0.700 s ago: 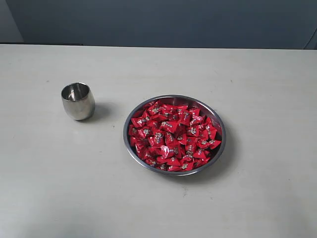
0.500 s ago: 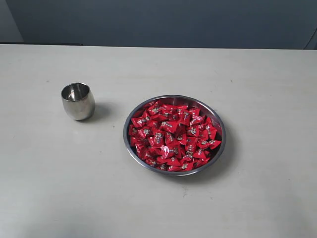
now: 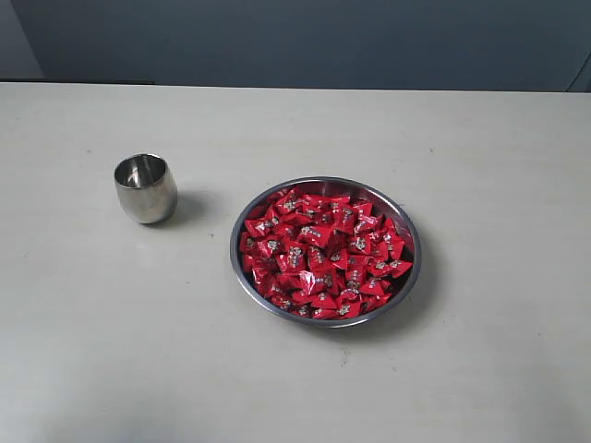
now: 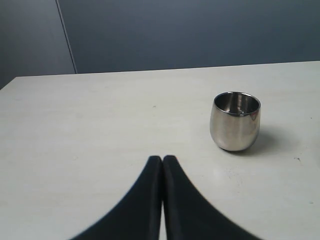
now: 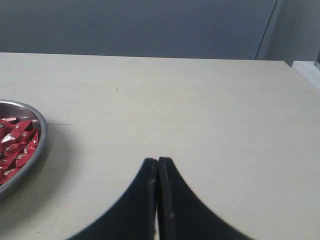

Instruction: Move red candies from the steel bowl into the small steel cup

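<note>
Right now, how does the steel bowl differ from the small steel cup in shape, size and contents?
The steel bowl is wide and shallow; the small steel cup is far narrower, with a rounded body. The steel bowl is full of red candies; the small steel cup shows none inside. Both are shiny steel, round, and stand upright and apart on the table.
</note>
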`<state>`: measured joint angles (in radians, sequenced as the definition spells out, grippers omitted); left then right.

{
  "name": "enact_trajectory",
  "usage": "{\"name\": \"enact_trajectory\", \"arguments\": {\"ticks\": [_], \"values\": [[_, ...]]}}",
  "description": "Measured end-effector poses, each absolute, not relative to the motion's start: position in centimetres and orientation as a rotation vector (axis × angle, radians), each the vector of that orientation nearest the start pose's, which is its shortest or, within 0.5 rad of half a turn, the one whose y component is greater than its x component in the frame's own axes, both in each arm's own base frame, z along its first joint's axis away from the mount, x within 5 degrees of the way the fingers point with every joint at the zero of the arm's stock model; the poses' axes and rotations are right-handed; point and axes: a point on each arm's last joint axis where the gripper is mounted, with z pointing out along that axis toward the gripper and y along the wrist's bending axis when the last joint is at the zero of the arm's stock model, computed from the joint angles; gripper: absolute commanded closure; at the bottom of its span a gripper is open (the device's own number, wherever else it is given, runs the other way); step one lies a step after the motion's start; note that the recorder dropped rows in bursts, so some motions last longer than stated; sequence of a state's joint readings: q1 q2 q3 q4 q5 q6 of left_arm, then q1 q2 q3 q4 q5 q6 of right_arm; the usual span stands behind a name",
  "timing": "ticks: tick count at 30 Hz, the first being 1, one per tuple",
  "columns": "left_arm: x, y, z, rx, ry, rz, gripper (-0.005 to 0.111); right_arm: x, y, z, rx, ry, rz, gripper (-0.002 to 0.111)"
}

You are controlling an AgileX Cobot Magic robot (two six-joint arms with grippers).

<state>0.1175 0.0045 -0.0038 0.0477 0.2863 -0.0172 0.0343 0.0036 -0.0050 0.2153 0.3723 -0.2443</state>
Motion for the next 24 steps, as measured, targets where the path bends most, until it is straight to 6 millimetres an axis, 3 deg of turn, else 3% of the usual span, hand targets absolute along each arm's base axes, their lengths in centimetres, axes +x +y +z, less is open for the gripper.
{"name": "enact_trajectory", "arguments": {"ticks": [24], "values": [[5.43,0.77,18.83,-0.089,1.769,0.118,0.106,5.35,0.95,18.59,-0.087,1.800,0.103,0.109]]}}
